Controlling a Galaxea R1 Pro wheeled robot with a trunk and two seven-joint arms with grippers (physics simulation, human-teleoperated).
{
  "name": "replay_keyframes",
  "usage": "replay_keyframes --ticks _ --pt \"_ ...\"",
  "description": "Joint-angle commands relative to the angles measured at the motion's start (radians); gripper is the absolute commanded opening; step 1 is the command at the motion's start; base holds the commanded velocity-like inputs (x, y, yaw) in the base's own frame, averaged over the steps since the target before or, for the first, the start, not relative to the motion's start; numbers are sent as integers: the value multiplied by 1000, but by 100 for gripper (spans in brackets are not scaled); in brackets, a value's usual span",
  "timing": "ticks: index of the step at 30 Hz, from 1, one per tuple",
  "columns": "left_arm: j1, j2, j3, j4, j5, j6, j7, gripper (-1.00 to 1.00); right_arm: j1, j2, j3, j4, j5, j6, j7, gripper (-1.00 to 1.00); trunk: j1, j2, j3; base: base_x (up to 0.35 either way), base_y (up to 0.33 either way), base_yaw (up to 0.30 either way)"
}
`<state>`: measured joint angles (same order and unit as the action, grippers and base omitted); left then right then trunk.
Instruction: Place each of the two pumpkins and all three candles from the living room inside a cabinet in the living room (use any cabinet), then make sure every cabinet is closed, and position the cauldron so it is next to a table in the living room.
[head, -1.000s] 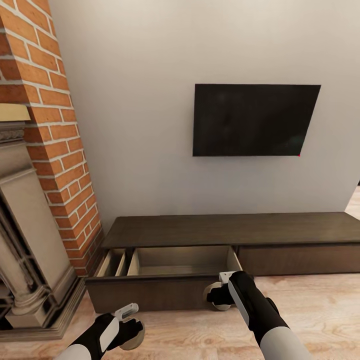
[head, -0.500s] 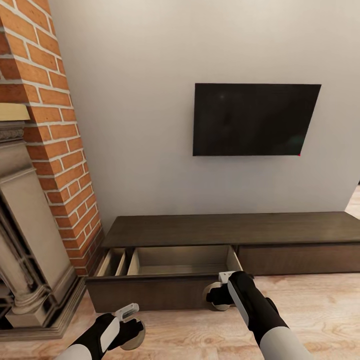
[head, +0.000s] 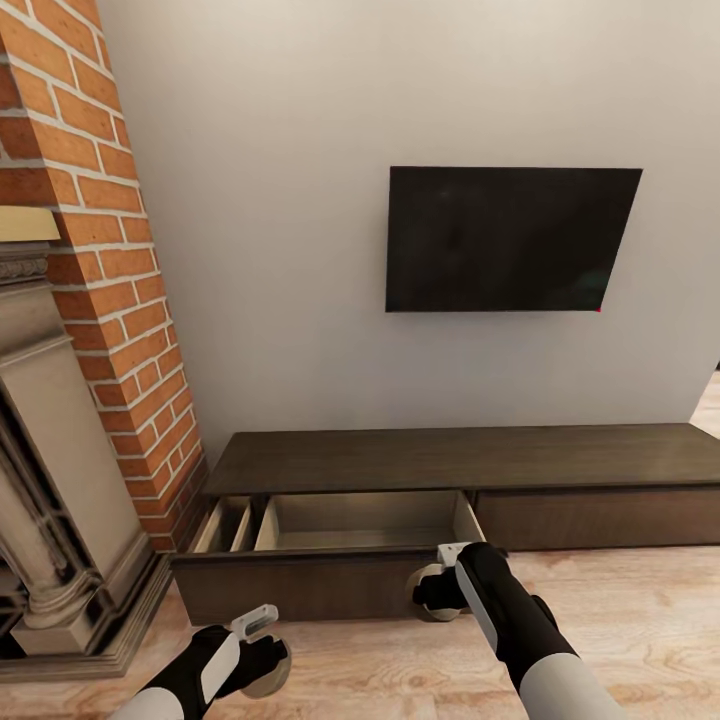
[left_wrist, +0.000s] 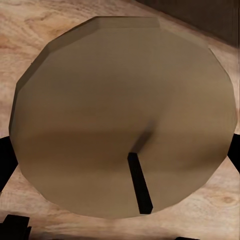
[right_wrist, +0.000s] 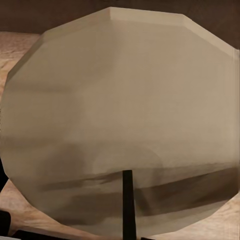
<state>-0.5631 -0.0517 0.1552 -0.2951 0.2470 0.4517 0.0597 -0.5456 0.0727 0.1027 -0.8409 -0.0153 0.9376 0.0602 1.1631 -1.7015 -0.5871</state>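
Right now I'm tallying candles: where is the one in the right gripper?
In the head view, the candle sits in the right gripper, low against the front panel of the cabinet's open drawer, near its right corner.

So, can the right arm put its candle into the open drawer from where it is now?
Probably yes. The right gripper holds a candle just outside the open drawer, low against its dark front panel. Nothing blocks the pale interior, but the arm must first lift over that front edge.
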Motion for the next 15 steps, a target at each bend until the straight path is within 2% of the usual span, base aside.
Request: replay_keyframes --ticks 1,5,11,14,15 --pt "0 -1 3 -8 7 7 4 -100 -1 0 0 -2 -3 4 -1 -100 0 -1 -1 0 0 0" --pt "0 -6 3 -54 3 15 -2 -100 -1 -2 -1 -15 -3 6 -2 -100 0 -1 -1 0 0 0" --pt "0 -8 3 -120 -38 43 -8 -100 -2 -3 1 -19 -3 10 -3 -100 0 -1 -1 0 0 0" --pt "0 -8 -15 -187 -50 133 -8 -100 -2 -4 1 -19 -3 39 -3 -100 0 -1 -1 0 0 0" --pt "0 -8 -32 -225 -52 177 -7 -100 -2 -4 1 -20 -3 57 -2 -100 0 -1 -1 0 0 0"
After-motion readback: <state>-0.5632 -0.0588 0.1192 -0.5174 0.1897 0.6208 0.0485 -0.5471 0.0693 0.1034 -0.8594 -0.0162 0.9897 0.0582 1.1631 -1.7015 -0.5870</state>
